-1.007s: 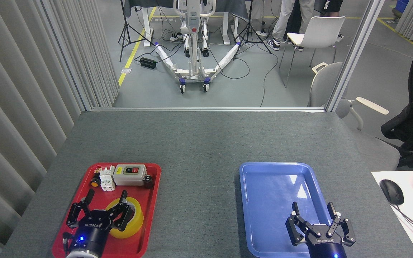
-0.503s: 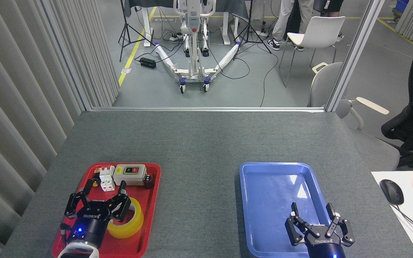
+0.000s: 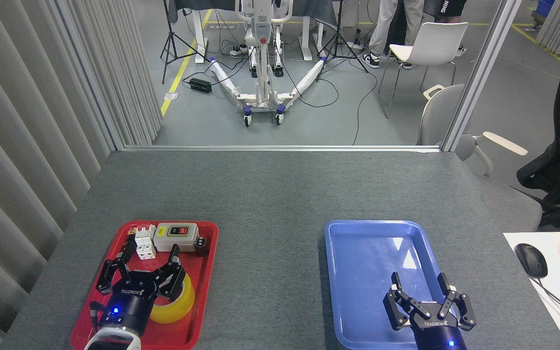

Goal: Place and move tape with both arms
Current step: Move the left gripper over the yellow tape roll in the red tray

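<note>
Our left gripper (image 3: 149,256) has edged forward over the red tray (image 3: 208,291) in the past second, its spread fingers now high above and to the left of the tape (image 3: 179,304), which lies flat at the tray's 5 o'clock corner. The fingers have not closed on the roll; nothing is grasped yet. At the tray's 12 o'clock edge sit a grey switch box (image 3: 179,237) and white breakers (image 3: 145,243). Our right gripper (image 3: 418,283), fingers also released and empty, has barely shifted and waits over the 6 o'clock end of the blue tray (image 3: 358,243). We judge the pickup is imminent, the handover still ahead.
</note>
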`<action>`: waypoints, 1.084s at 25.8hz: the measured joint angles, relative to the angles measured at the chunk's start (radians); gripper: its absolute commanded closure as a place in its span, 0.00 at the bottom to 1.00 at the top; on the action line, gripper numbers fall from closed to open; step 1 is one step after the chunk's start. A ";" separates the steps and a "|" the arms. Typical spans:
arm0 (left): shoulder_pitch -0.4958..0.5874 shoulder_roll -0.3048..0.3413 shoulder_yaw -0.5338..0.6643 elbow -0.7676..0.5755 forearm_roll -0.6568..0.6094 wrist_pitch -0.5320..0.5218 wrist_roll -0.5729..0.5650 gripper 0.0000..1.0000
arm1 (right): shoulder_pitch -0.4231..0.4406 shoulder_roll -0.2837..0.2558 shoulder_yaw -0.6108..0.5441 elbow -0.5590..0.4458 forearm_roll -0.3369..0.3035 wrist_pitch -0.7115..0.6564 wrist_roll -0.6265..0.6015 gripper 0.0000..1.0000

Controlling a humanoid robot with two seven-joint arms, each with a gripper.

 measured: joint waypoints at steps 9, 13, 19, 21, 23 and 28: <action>-0.017 0.009 -0.001 0.000 -0.002 0.011 0.000 0.00 | -0.033 0.012 0.002 -0.002 0.007 -0.004 0.015 0.00; -0.065 0.045 -0.002 0.048 0.001 0.016 -0.005 0.00 | -0.031 0.020 0.004 -0.004 0.010 0.024 0.016 0.00; -0.149 0.098 -0.007 0.101 0.080 0.015 -0.264 0.00 | -0.035 0.019 0.006 -0.003 0.007 0.060 0.018 0.00; -0.176 0.113 -0.007 0.105 0.116 0.015 -0.420 0.00 | -0.033 0.020 0.008 -0.003 0.005 0.061 0.019 0.00; -0.198 0.130 -0.007 0.108 0.136 0.015 -0.573 0.00 | -0.029 0.020 0.017 -0.002 0.003 0.061 0.021 0.00; -0.235 0.146 -0.008 0.111 0.152 0.014 -0.840 0.00 | -0.027 0.017 0.050 -0.006 0.002 0.059 0.022 0.00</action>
